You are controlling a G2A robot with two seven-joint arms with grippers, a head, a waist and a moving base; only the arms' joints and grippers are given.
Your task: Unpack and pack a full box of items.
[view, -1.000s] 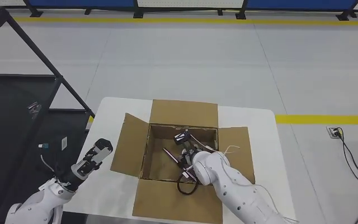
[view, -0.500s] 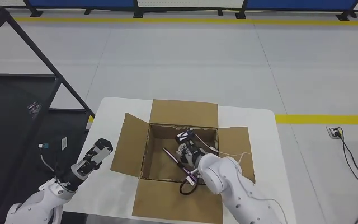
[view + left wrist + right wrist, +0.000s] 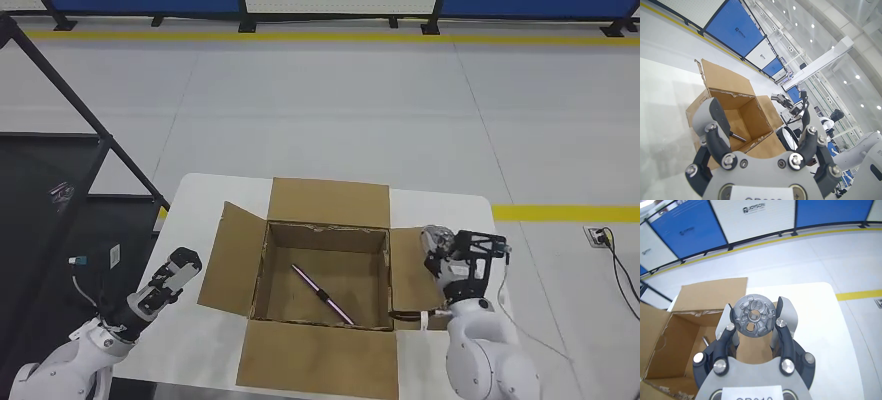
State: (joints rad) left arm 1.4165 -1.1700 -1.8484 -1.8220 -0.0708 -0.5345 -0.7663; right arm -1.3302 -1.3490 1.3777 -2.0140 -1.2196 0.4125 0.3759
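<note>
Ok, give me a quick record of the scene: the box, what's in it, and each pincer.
container: cardboard box, flaps open, on white table
contents: one thin rod lying on the bottom
right arm: right pincer shut on grey metal disc, above the box's right flap
left arm: left pincer open, empty, beside the box's left flap

Grey ribbed metal disc (image 3: pixel 755 318) held flat-faced between the right gripper (image 3: pixel 755 311) fingers; the open cardboard box (image 3: pixel 327 236) beside it holds a thin, possibly purple rod (image 3: pixel 322 293)
</note>
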